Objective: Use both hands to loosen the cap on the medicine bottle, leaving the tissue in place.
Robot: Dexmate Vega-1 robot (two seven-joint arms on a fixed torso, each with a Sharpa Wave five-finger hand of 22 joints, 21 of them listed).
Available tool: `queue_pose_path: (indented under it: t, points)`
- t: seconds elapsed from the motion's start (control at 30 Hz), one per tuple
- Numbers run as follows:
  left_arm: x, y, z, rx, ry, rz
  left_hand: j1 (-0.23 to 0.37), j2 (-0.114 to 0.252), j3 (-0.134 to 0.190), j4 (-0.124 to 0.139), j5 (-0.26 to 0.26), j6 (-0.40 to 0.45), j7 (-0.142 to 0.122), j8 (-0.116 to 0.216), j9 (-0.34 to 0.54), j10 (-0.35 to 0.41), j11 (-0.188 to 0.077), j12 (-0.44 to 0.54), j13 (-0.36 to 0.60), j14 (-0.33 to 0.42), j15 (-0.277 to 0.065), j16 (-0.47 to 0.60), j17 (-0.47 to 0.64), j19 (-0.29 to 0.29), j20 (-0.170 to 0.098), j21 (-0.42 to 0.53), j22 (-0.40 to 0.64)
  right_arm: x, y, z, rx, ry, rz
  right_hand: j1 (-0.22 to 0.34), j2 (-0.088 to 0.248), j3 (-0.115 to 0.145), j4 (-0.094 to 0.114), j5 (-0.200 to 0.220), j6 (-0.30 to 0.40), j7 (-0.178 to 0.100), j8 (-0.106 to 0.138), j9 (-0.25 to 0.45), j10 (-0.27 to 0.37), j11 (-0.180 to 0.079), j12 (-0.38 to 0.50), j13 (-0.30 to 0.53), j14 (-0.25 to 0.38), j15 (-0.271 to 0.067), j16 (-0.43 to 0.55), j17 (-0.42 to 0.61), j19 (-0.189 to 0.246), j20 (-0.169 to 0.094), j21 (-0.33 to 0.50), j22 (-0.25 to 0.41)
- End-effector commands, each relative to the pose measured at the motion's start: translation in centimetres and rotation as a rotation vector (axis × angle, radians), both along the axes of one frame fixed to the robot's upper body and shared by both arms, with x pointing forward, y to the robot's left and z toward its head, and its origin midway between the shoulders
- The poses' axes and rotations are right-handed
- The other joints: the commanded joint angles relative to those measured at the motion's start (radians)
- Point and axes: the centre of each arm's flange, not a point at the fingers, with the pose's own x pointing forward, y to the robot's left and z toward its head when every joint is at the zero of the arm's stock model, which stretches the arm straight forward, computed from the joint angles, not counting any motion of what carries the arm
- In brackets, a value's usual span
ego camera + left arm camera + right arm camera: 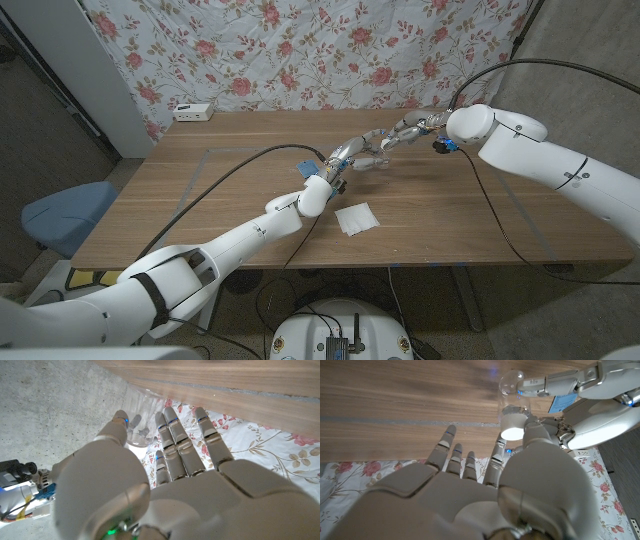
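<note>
Clear medicine bottle (372, 160) sits near middle of wooden table (200, 200), toward far side, between both hands. Left hand (352, 152) holds bottle body, fingers (172, 435) wrapped round it. Right hand (408, 130) reaches to white cap (512, 426); thumb touches cap, real grip cannot tell. White tissue (357, 218) lies near bottle, closer to robot.

A wooden counter (200, 200) is seen in the middle of the room, marked with faint taped lines. Behind it a white cloth printed with pink roses (300, 50) is hung across the wall. A small white box (193, 111) is placed at the counter's far left corner. A blue chair (65, 215) is set beside its left edge, and grey floor (40, 130) is visible there.
</note>
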Motion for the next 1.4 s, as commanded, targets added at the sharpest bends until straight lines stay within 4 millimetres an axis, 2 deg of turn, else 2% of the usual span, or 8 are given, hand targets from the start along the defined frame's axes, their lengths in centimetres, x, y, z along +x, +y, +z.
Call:
queue_pose_path:
  t: [0.03, 0.53, 0.57, 0.97, 1.13, 1.27, 1.4]
  points:
    - [0.13, 0.02, -0.01, -0.003, 0.003, -0.001, 0.007, 0.012, 0.004, 0.001, 0.003, 0.008, -0.001, 0.009, 0.003, 0.065, -0.057, 0.005, 0.004, 0.013, -0.075, 0.0, 0.004, -0.005, -0.002, 0.003, 0.003, 0.09, 0.22, -0.13, 0.001, -0.012, -0.004, 0.012, 0.0, 0.003, -0.006, 0.009, 0.012, -0.005, 0.009, 0.007, 0.01, -0.004, 0.009, 0.003, 0.007, -0.002, 0.008, 0.003, 0.011, -0.004, 0.009, 0.003]
    - [0.37, -0.07, 0.17, 0.002, 0.006, -0.006, 0.005, 0.012, 0.004, 0.001, 0.003, 0.008, -0.002, 0.008, 0.003, 0.066, -0.057, 0.005, 0.004, 0.012, -0.075, -0.001, 0.003, -0.006, -0.002, 0.002, 0.003, 0.48, 0.19, -0.2, -0.003, -0.02, -0.012, 0.038, 0.021, 0.019, -0.019, 0.011, 0.034, -0.027, 0.024, 0.012, 0.026, -0.023, 0.01, 0.003, 0.02, -0.031, 0.011, 0.004, 0.023, -0.007, 0.01, 0.003]
    - [0.39, -0.07, 0.21, 0.003, 0.005, -0.006, 0.004, 0.011, 0.004, 0.001, 0.003, 0.008, -0.001, 0.008, 0.003, 0.066, -0.056, 0.005, 0.004, 0.013, -0.073, 0.0, 0.003, -0.007, -0.002, 0.002, 0.003, 0.5, 0.19, -0.19, -0.002, -0.023, -0.014, 0.042, 0.026, 0.021, -0.02, 0.01, 0.043, -0.038, 0.029, 0.012, 0.03, -0.028, 0.01, 0.003, 0.02, -0.032, 0.011, 0.004, 0.024, -0.01, 0.01, 0.003]
    - [0.64, -0.13, 0.36, 0.007, 0.008, -0.01, 0.003, 0.012, 0.004, 0.002, 0.003, 0.009, -0.001, 0.008, 0.003, 0.066, -0.056, 0.005, 0.004, 0.014, -0.073, 0.0, 0.003, -0.007, -0.002, 0.002, 0.003, 0.64, 0.16, -0.05, 0.018, -0.053, -0.019, 0.102, 0.065, 0.055, -0.042, 0.005, 0.097, -0.07, 0.051, 0.009, 0.059, -0.073, 0.011, 0.002, 0.042, -0.067, 0.016, 0.004, 0.041, -0.029, 0.011, 0.003]
    - [0.72, -0.1, 0.38, 0.006, 0.008, -0.01, 0.003, 0.011, 0.004, 0.001, 0.003, 0.009, -0.002, 0.008, 0.003, 0.067, -0.059, 0.005, 0.004, 0.013, -0.073, 0.0, 0.003, -0.008, -0.002, 0.002, 0.003, 0.86, 0.19, -0.11, 0.024, -0.05, -0.013, 0.121, 0.074, 0.064, -0.045, 0.001, 0.108, -0.077, 0.055, 0.008, 0.073, -0.101, 0.012, 0.001, 0.049, -0.08, 0.017, 0.003, 0.048, -0.037, 0.012, 0.003]
    - [0.75, -0.08, 0.35, 0.003, 0.009, -0.009, 0.001, 0.012, 0.005, 0.003, 0.003, 0.009, -0.002, 0.008, 0.003, 0.066, -0.059, 0.005, 0.004, 0.014, -0.073, 0.0, 0.003, -0.007, -0.002, 0.002, 0.003, 0.94, 0.17, -0.11, 0.026, -0.046, -0.006, 0.133, 0.08, 0.07, -0.048, 0.0, 0.112, -0.083, 0.056, 0.006, 0.076, -0.11, 0.011, 0.001, 0.05, -0.083, 0.017, 0.003, 0.049, -0.04, 0.011, 0.003]
    - [0.76, -0.08, 0.29, 0.003, 0.011, -0.008, 0.0, 0.012, 0.005, 0.003, 0.003, 0.008, -0.002, 0.007, 0.003, 0.066, -0.06, 0.005, 0.004, 0.014, -0.072, 0.0, 0.003, -0.007, -0.001, 0.002, 0.003, 0.96, 0.01, -0.04, 0.035, -0.04, 0.006, 0.155, 0.088, 0.081, -0.052, -0.002, 0.113, -0.107, 0.053, 0.002, 0.077, -0.123, 0.008, 0.0, 0.052, -0.09, 0.016, 0.003, 0.05, -0.043, 0.01, 0.003]
